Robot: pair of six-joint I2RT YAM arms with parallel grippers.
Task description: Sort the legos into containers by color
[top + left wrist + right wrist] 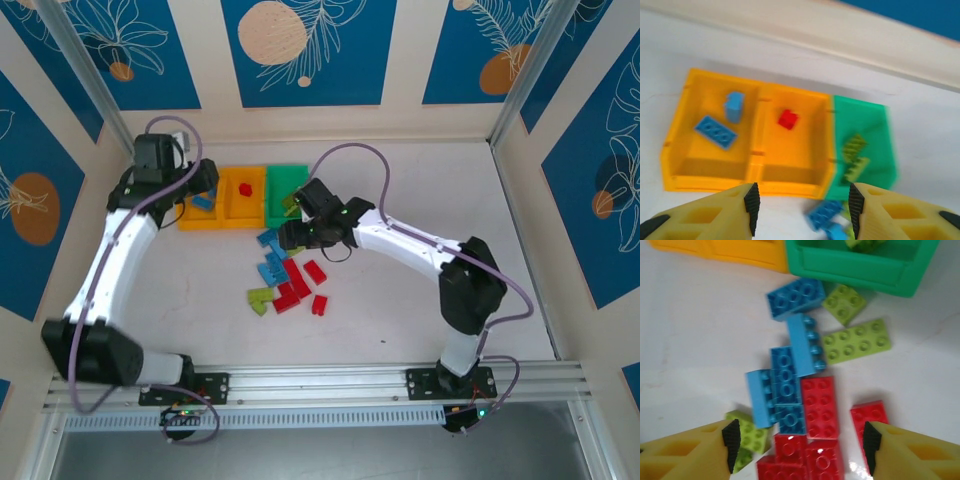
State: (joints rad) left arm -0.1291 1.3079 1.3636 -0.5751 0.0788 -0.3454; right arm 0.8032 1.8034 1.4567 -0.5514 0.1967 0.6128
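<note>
The containers (pixel 212 224) sit in a row by the table's (pixel 420 320) far edge, left of centre, loose legos (pixel 790 375) heaped just in front, the left end effector (pixel 802 205) standing apart and empty over the containers, the right end effector (pixel 800 445) apart above the heap.

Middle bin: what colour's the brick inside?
The brick is red; the left wrist view shows it best.

Three joined bins: two orange-yellow bins (pixel 755 182) and one green bin (pixel 885 145). Inside them lie two blue bricks (pixel 715 131), one red brick (pixel 788 119) and two lime green bricks (pixel 854 146). On the table (pixel 700 340) lie four or five loose blue bricks (pixel 795 297), at least three loose lime green bricks (pixel 855 340) and at least four loose red bricks (pixel 820 407).
</note>
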